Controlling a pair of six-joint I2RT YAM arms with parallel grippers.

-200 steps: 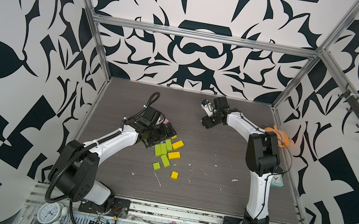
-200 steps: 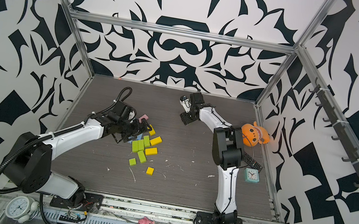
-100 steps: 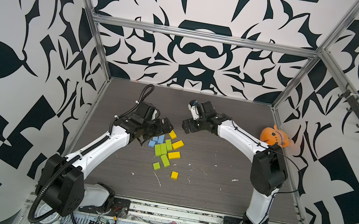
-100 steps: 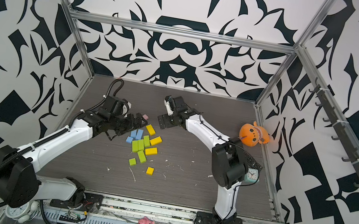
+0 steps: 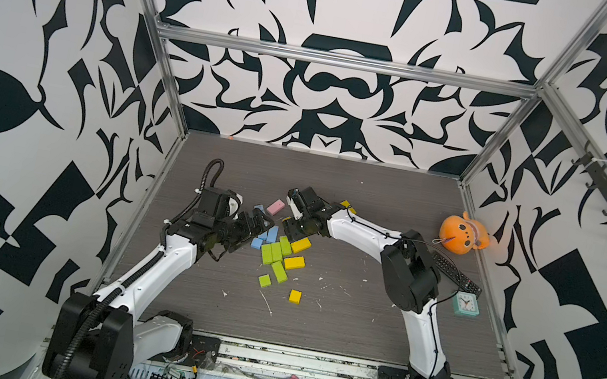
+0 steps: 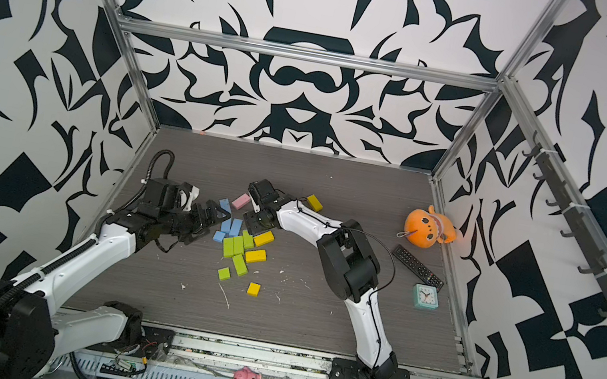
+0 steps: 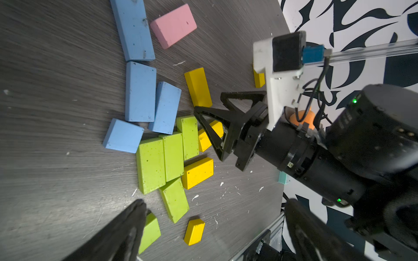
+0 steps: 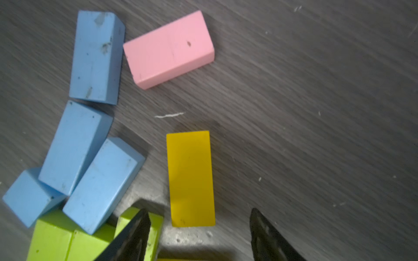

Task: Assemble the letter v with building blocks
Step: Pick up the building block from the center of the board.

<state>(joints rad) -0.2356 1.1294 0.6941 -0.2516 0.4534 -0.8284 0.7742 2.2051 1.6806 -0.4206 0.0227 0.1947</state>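
Left pincer, right pincer, spread near blocks

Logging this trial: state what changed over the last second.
The right tool swung from the far middle of the table to the building blocks, now open before a long yellow block. The left tool drew back off them, open and empty, uncovering the blue blocks. A second yellow block now shows beyond the right forearm. The green blocks and pink block stayed put.
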